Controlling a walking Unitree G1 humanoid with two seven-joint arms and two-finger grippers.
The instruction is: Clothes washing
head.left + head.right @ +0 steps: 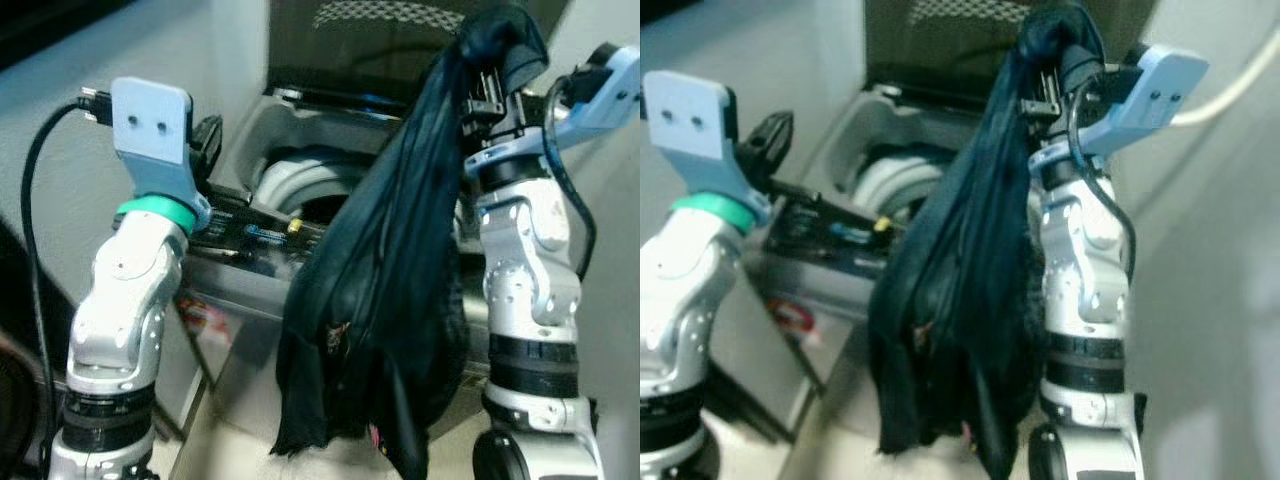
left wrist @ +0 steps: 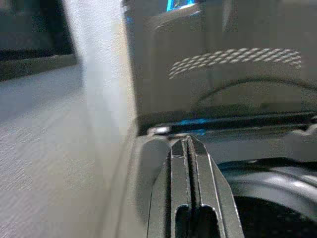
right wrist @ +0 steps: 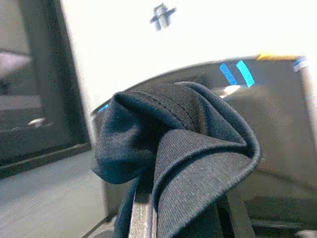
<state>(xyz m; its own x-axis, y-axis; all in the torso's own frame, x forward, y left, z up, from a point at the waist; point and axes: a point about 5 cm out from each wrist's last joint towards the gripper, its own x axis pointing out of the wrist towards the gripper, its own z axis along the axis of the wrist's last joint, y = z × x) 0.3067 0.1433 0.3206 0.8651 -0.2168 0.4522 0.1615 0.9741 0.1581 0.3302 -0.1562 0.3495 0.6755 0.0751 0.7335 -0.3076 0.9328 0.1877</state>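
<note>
— Fingers [image 3: 143,213] on the right gripper [image 1: 490,85] first: what are they doing?
— From the head views, they're clamped on a dark navy fabric garment [image 1: 385,290], raised high; it hangs down in front of the grey top-loading washing machine [image 1: 300,190], whose lid is up.
— And the left gripper [image 1: 205,140]?
— Beside the machine's near corner, holding nothing.
— Left wrist view?
— Its black fingers [image 2: 188,198] are pressed together, pointing toward the lid's hinge at the machine's back left corner, with the drum off to the right.
— Right wrist view?
— Bunched navy cloth folded over the fingers.
</note>
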